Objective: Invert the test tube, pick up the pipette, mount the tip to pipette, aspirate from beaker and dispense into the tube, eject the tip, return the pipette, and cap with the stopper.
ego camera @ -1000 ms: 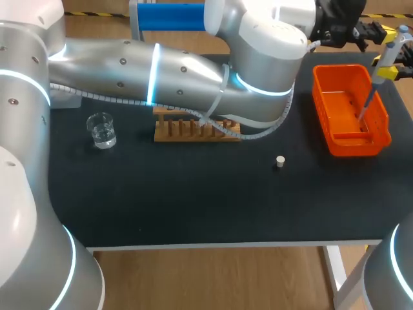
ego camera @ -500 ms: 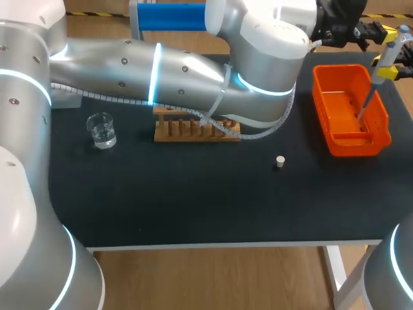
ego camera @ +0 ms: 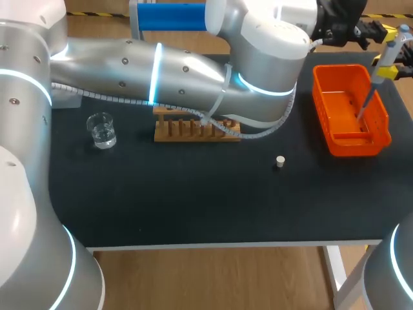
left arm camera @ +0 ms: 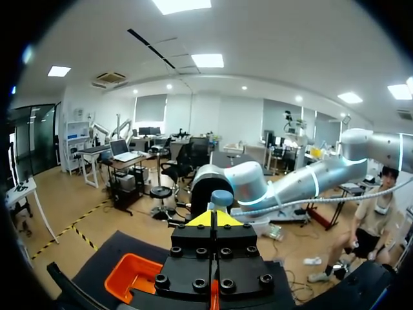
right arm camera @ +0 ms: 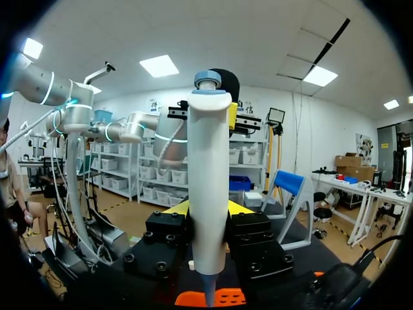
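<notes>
My right gripper (right arm camera: 208,213) is shut on the white pipette (right arm camera: 208,181), holding it upright. The pipette (ego camera: 386,61) hangs over the orange bin (ego camera: 381,139), its thin clear tip (ego camera: 364,106) pointing down inside. My left arm stretches across the table; its gripper (left arm camera: 216,218) is shut, yellow tips together right at the pipette's grey-blue top button (left arm camera: 221,196). In the head view the left gripper (ego camera: 377,31) sits beside the pipette's head. A glass beaker (ego camera: 101,129) of clear liquid stands at the left. A small white stopper (ego camera: 280,161) lies mid-table. The test tube is hidden.
A wooden tube rack (ego camera: 193,129) stands in the middle, partly covered by my left arm (ego camera: 193,71). A blue stand (ego camera: 171,16) is at the table's back edge. The black table (ego camera: 193,200) ends close in front.
</notes>
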`<state>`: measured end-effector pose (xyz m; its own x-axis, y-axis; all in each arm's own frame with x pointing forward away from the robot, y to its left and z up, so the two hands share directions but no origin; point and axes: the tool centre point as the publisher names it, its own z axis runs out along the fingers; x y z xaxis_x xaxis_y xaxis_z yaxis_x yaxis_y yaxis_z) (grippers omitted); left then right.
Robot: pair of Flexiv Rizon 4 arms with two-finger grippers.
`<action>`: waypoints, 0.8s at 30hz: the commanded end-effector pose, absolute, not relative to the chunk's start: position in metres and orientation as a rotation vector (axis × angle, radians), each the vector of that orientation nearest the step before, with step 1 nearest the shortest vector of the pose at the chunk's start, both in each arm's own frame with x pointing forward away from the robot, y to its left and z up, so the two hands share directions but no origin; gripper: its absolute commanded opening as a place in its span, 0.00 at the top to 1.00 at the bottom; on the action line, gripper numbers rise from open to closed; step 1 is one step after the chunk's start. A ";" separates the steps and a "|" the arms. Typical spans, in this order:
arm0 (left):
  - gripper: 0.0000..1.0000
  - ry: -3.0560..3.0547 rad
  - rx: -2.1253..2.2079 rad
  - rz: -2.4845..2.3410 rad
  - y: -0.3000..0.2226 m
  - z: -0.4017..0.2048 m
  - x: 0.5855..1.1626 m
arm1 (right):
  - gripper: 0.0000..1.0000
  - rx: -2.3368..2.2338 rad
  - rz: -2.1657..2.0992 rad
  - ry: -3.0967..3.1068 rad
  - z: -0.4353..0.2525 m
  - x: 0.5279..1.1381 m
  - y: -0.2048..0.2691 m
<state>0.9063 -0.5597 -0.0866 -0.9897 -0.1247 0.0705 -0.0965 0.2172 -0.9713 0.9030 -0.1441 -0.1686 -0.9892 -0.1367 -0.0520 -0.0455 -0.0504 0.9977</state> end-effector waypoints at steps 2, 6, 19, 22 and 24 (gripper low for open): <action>1.00 2.336 -0.193 -2.000 -0.555 -0.114 0.905 | 1.00 0.213 -2.213 -2.121 -0.156 0.906 -0.144; 1.00 2.313 -0.159 -1.992 -0.555 -0.099 0.906 | 1.00 0.213 -2.213 -2.121 -0.156 0.906 -0.144; 1.00 2.248 -0.090 -2.001 -0.556 -0.069 0.907 | 1.00 0.213 -2.213 -2.121 -0.156 0.906 -0.144; 1.00 2.235 -0.083 -2.004 -0.554 -0.063 0.908 | 1.00 0.213 -2.213 -2.121 -0.156 0.906 -0.144; 1.00 2.231 -0.076 -2.003 -0.554 -0.059 0.908 | 1.00 0.213 -2.213 -2.121 -0.156 0.906 -0.144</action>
